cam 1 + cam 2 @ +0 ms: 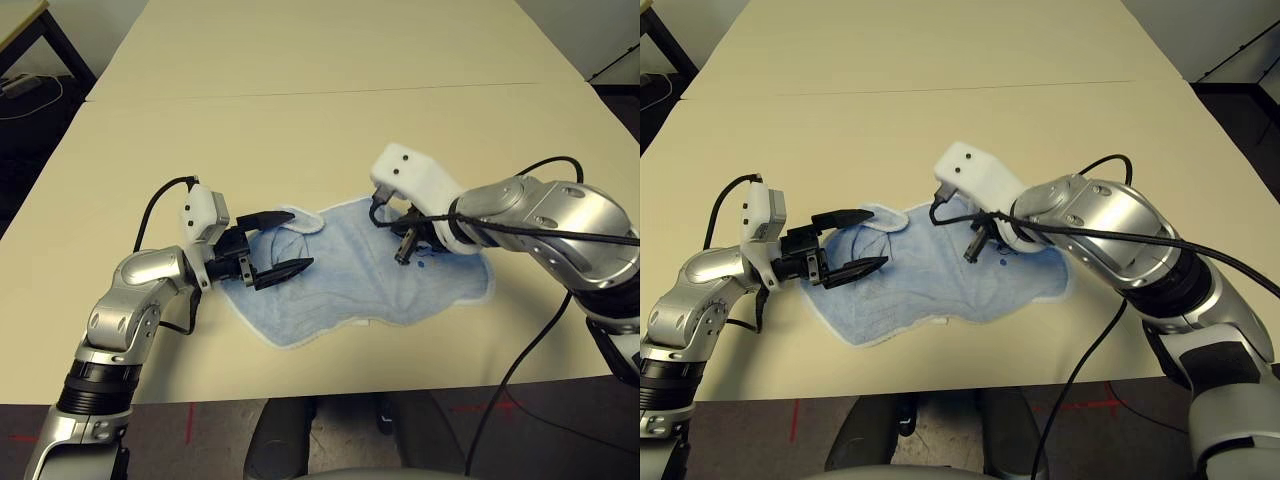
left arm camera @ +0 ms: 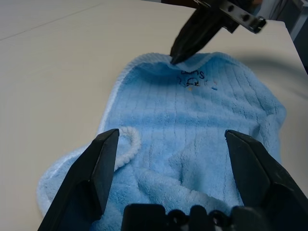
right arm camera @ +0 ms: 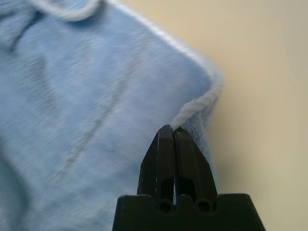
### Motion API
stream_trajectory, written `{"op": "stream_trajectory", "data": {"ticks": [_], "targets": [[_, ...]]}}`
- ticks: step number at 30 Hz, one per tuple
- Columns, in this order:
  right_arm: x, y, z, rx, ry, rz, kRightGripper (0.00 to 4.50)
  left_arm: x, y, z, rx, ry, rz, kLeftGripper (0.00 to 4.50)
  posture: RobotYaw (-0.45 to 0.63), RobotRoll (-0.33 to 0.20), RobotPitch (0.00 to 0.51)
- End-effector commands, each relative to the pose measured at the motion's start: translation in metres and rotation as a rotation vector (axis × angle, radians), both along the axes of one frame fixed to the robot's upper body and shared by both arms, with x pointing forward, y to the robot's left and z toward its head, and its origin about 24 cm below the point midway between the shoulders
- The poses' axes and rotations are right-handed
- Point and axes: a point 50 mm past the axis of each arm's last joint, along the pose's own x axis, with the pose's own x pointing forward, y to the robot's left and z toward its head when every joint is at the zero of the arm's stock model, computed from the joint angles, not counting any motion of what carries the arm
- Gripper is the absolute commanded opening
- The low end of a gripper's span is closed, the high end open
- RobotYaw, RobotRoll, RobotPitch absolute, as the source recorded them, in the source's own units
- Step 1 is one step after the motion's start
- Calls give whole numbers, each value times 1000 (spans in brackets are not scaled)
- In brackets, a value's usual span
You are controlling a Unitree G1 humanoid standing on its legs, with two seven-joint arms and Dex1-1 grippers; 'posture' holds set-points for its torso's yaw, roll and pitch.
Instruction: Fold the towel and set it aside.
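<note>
The light-blue towel (image 1: 360, 285) lies rumpled near the table's front edge, white edging around it and a small dark mark (image 2: 197, 82) near its far right corner. My left gripper (image 1: 292, 242) hovers open over the towel's left end, one finger on each side of a curled-up edge (image 2: 129, 142). My right gripper (image 1: 402, 258) points down at the towel's far edge beside the mark. It is shut there, its tips (image 3: 172, 129) pinching the white edging. The same shut tips (image 2: 175, 57) show in the left wrist view, with the cloth edge lifted slightly.
The beige table (image 1: 300, 130) stretches far behind the towel, with a seam (image 1: 300, 93) across it. Black cables (image 1: 520, 350) hang off both arms. A dark table leg (image 1: 60, 45) and floor lie at the back left.
</note>
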Motion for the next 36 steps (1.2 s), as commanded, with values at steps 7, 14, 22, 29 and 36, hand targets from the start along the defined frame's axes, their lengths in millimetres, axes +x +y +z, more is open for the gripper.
{"op": "stream_trajectory", "data": {"ticks": [7, 14, 22, 29, 36], "targets": [[28, -21, 7, 113, -254, 4, 18, -5, -1, -3, -10, 15, 26, 4500, 30, 0, 217], [47, -40, -21, 214, -416, -81, 18, -1, 3, -6, -57, 22, 165, 4500, 38, 0, 203], [64, -54, -34, 355, -568, -195, 18, 0, -2, -7, -83, 22, 189, 4500, 43, 0, 194], [79, -55, -20, 113, -846, 2, 18, 2, -9, -6, -100, 20, 185, 4500, 46, 0, 180], [91, -56, 13, -70, -1147, 139, 18, 11, -13, -3, -198, 27, 250, 4500, 51, 0, 177]]}}
